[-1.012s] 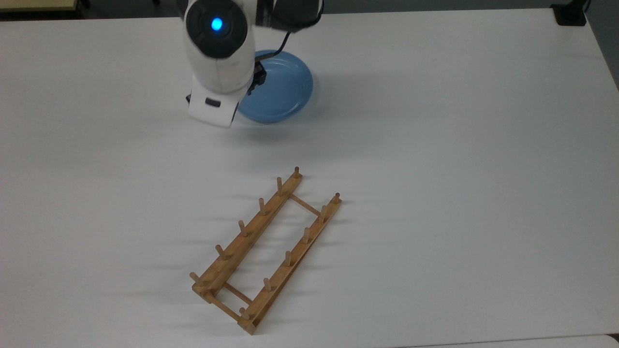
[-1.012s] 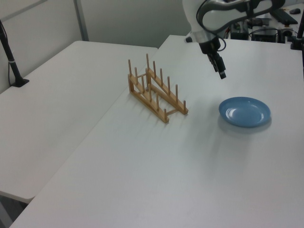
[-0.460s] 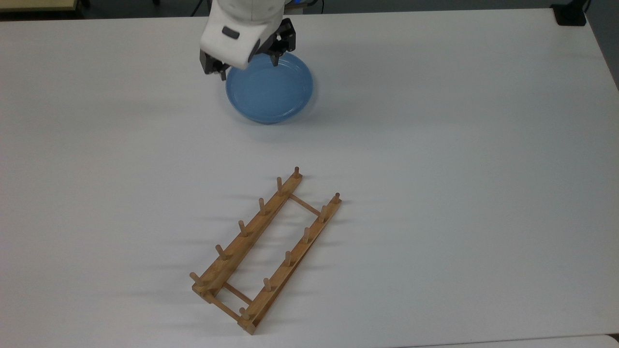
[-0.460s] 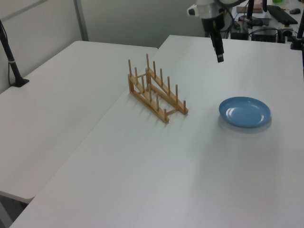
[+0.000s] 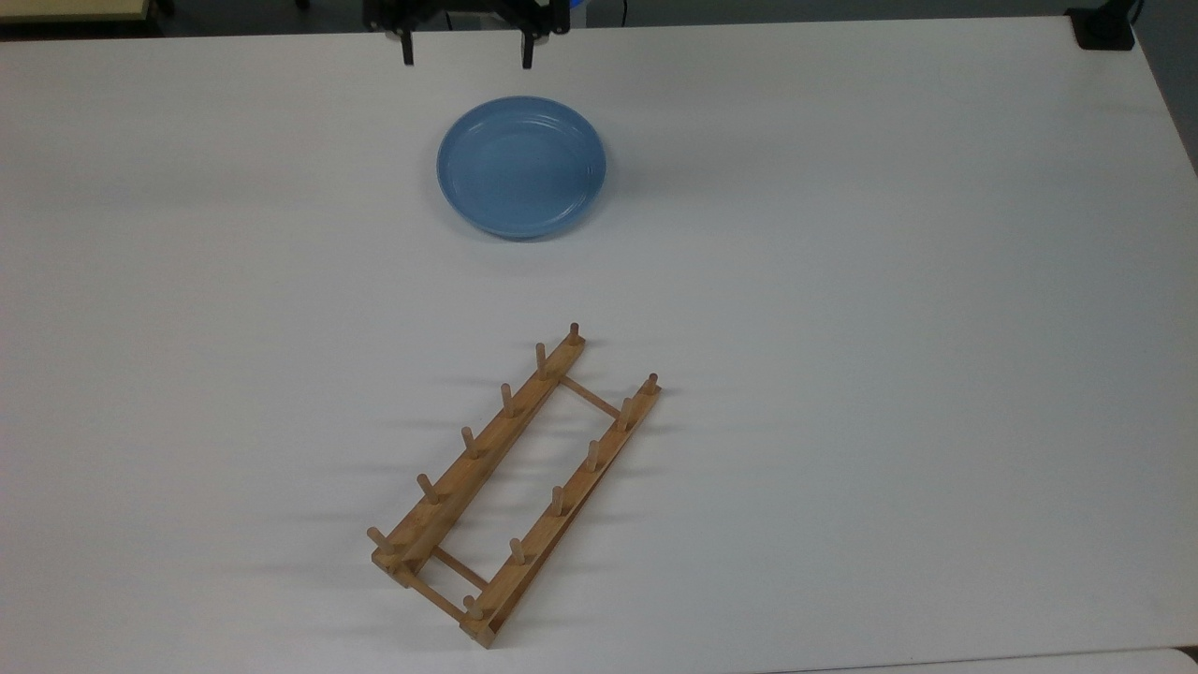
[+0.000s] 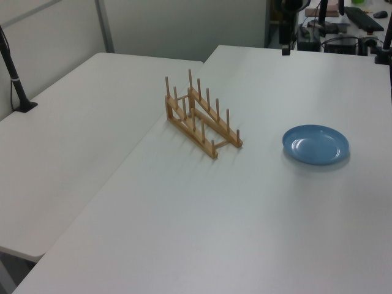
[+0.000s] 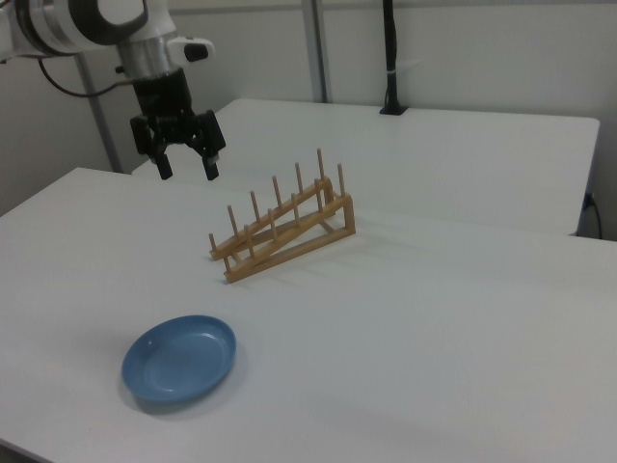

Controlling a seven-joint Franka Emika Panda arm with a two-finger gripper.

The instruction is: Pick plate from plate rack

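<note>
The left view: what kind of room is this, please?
Probably a robotics lab or office: plain white tables, partition walls, and a cluttered desk behind. A gripper hangs over a table with a plate rack.

A robotics laboratory or test room — shown by the large, plain white worktable (image 5: 842,281) and a second white table (image 6: 73,147) of the same kind set just beside it in the left view. A white-and-black robot arm (image 7: 106,29) hangs above the table in the right view. Pale partition walls with grey upright metal posts (image 6: 104,26) close off the space. A black pole on a clamped base (image 6: 15,76) stands at the far table's edge. In the left view's top right corner, a cluttered desk with black cables and equipment (image 6: 343,40) lies behind the worktable — bench gear, not household furniture.
</note>
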